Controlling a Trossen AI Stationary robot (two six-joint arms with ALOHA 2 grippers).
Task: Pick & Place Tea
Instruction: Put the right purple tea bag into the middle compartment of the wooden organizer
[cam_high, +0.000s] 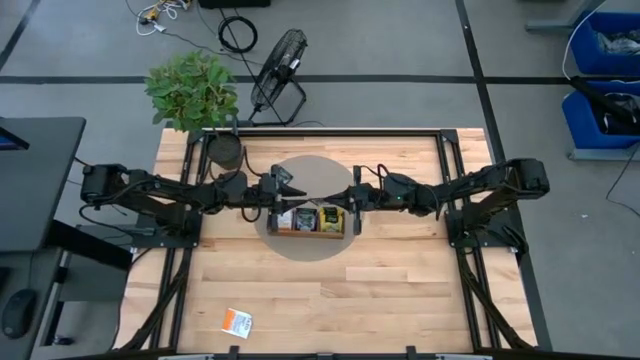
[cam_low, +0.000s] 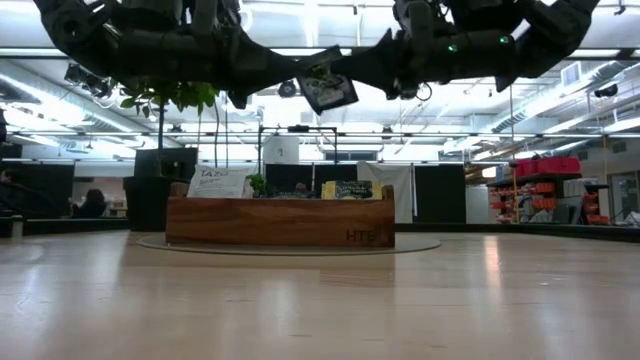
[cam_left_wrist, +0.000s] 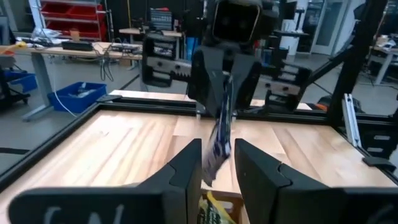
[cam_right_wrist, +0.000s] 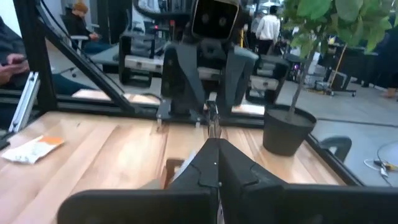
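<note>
A dark navy tea sachet (cam_low: 328, 90) hangs in the air above the long wooden tray (cam_low: 280, 222), which stands mid-table on a grey round mat. My right gripper (cam_right_wrist: 214, 149), coming from the table's right, is shut on it. My left gripper (cam_left_wrist: 219, 168) faces it from the left, open. Its two fingers stand on either side of the sachet (cam_left_wrist: 217, 143), which shows edge-on. Whether the sachet's lower corner touches a finger I cannot tell. Yellow-green (cam_high: 332, 218) and white sachets stand in the tray. An orange-and-white sachet (cam_high: 237, 321) lies flat near the table's front edge. My right gripper pinches the navy sachet between its two fingers at the edge farthest from my left gripper (cam_left_wrist: 227, 93). The fingers lie level and come from the table's right side. The sachet is lifted clear of the tray, standing on edge and tilted, its free part reaching between my left gripper's fingers.
A potted plant (cam_high: 195, 90) stands at the table's far left corner, its dark pot (cam_right_wrist: 286, 130) close behind my left arm. A floor fan (cam_high: 278, 70) stands beyond the far edge. People sit and stand in the room behind. Bare wood lies in front of the tray.
</note>
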